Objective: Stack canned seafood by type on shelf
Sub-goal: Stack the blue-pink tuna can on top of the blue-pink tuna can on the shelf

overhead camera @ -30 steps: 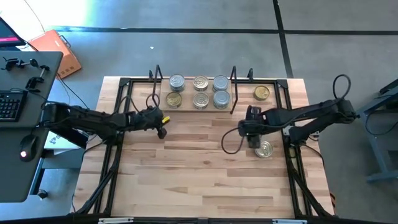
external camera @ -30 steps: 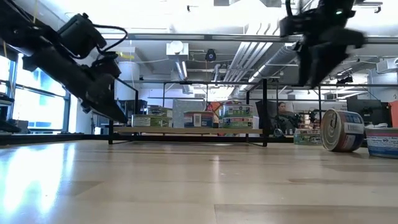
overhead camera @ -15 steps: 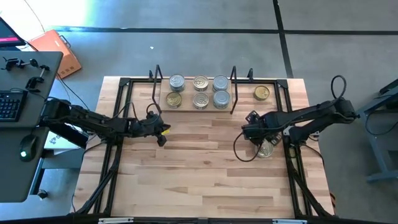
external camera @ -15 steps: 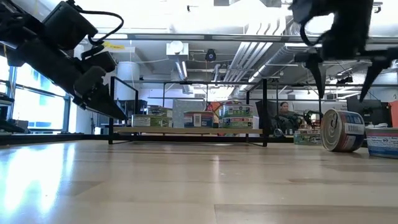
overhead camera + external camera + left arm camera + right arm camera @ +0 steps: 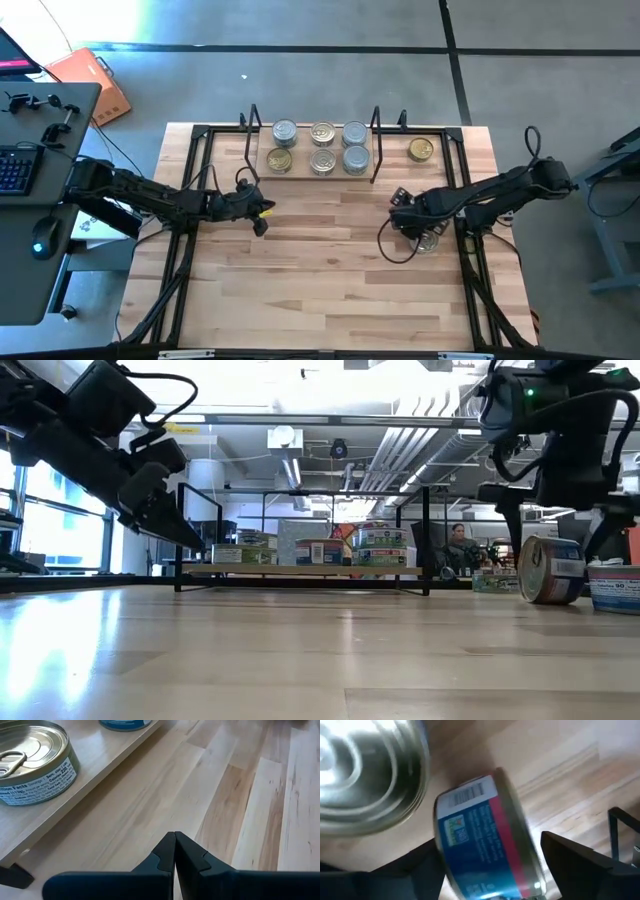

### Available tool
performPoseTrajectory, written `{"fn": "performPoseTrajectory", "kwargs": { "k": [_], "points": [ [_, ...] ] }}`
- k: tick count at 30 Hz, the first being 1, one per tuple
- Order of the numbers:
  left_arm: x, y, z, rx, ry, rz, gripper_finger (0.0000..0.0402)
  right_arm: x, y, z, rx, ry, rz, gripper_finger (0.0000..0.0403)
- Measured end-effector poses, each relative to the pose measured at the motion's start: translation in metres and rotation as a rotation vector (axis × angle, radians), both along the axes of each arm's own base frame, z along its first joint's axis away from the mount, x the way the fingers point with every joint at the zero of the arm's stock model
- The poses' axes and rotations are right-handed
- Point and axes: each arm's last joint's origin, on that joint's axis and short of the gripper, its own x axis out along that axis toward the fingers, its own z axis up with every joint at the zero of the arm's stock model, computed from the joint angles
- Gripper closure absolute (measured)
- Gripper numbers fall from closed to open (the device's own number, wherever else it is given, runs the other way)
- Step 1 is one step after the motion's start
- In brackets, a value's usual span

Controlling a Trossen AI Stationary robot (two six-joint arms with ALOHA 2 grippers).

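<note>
The right gripper (image 5: 424, 232) is hanging with its fingers (image 5: 580, 857) spread on either side of a tin (image 5: 485, 840) that is standing on its edge, not yet pinching it; a second tin (image 5: 367, 780) is lying just beside it. Both are sitting on the table (image 5: 330, 270), well right of the shelf (image 5: 318, 172), which is carrying more than six tins (image 5: 320, 147) in two rows, some stacked two high. One gold tin (image 5: 421, 150) is resting just right of the shelf. The left gripper (image 5: 260, 222) is hovering in front of the shelf's left end, fingers pressed together.
</note>
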Motion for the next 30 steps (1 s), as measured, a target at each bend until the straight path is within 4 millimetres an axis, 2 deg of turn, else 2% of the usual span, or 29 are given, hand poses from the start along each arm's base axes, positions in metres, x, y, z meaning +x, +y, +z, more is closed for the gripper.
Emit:
{"fn": "performPoseTrajectory", "kwargs": {
  "k": [3, 8, 10, 13, 16, 18, 21, 25, 28, 30],
  "points": [
    [0.000, 0.000, 0.000, -0.001, -0.001, 0.000, 0.0402, 0.001, 0.000, 0.000, 0.004, -0.033, -0.058, 0.0133],
    [0.001, 0.000, 0.001, 0.004, -0.008, -0.006, 0.0402, 0.016, 0.002, 0.013, 0.042, -0.211, -0.232, 0.0224],
    [0.002, -0.001, 0.002, 0.020, -0.021, -0.023, 0.0402, 0.029, 0.004, 0.022, 0.089, -0.353, -0.307, 0.0224],
    [0.004, -0.008, 0.006, 0.070, -0.047, -0.095, 0.0402, 0.054, 0.007, 0.034, 0.210, -0.660, -0.463, 0.0224],
    [0.007, -0.021, 0.012, 0.138, -0.091, -0.192, 0.0402, 0.080, 0.011, 0.037, 0.376, -0.902, -0.613, 0.0224],
    [0.008, -0.030, 0.016, 0.194, -0.123, -0.235, 0.0402, 0.100, 0.016, 0.033, 0.479, -1.031, -0.676, 0.0224],
    [0.007, -0.042, 0.021, 0.270, -0.160, -0.273, 0.0402, 0.126, 0.028, 0.020, 0.585, -1.168, -0.662, 0.0224],
    [0.006, -0.050, 0.025, 0.306, -0.194, -0.312, 0.0396, 0.149, 0.039, -0.004, 0.604, -1.300, -0.637, 0.0224],
    [0.007, -0.054, 0.027, 0.310, -0.210, -0.410, 0.0368, 0.159, 0.043, -0.017, 0.600, -1.384, -0.630, 0.0224],
    [0.008, -0.057, 0.028, 0.295, -0.241, -0.478, 0.0334, 0.163, 0.044, -0.026, 0.606, -1.398, -0.632, 0.0224]
  ]
}}
